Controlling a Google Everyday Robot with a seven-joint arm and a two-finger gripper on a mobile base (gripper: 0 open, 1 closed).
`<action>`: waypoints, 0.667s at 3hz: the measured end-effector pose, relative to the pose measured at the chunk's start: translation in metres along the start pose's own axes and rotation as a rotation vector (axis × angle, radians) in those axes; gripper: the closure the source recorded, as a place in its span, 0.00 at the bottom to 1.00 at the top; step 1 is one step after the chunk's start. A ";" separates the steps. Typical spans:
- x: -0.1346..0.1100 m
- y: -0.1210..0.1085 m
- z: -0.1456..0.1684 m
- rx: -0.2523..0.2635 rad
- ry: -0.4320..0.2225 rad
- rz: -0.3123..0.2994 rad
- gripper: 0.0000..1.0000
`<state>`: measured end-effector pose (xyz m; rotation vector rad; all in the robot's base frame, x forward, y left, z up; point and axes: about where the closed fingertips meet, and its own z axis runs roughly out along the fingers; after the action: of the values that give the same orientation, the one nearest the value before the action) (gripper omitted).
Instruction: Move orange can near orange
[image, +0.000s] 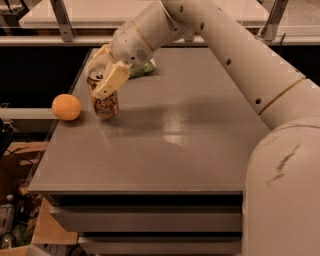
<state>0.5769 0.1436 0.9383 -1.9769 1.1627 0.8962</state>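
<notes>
The orange can (105, 102) is an orange-bronze drink can with dark lettering and a silver top. It is tilted slightly, with its base at or just above the grey table (175, 145), near the left edge. My gripper (102, 75) is shut on the can's upper part, with one pale finger (111, 80) across its front. The orange (66, 107) is a round plain fruit at the table's left edge, a short gap to the left of the can.
A green snack bag (142, 68) lies behind the gripper, mostly hidden by my arm. My arm (240, 60) reaches in from the right across the table's back. Cardboard boxes and bottles (10, 220) sit on the floor at the left.
</notes>
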 end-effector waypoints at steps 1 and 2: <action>0.006 0.006 0.000 -0.014 -0.012 0.013 1.00; 0.007 0.009 0.004 -0.031 -0.023 0.017 1.00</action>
<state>0.5703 0.1404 0.9280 -1.9783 1.1608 0.9488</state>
